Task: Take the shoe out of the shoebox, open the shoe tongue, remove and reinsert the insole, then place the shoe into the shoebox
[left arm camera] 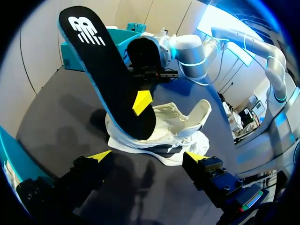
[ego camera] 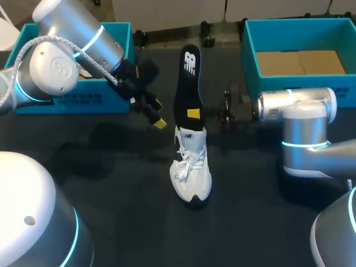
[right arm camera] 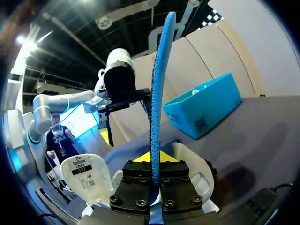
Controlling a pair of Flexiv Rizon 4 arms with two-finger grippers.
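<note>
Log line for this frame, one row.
right gripper: shut on insole, upright, lower end in shoe | left gripper: open, beside shoe | shoe: on table

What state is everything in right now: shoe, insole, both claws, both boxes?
Shoe: out of the box, upright on the table, tongue pulled open.
Insole: held near upright, lower end at the shoe's opening.
Right claw: shut on the insole.
Left claw: open, empty, short of the shoe.
Right shoebox: open, no shoe inside.
Left shoebox: open, inside mostly hidden.
</note>
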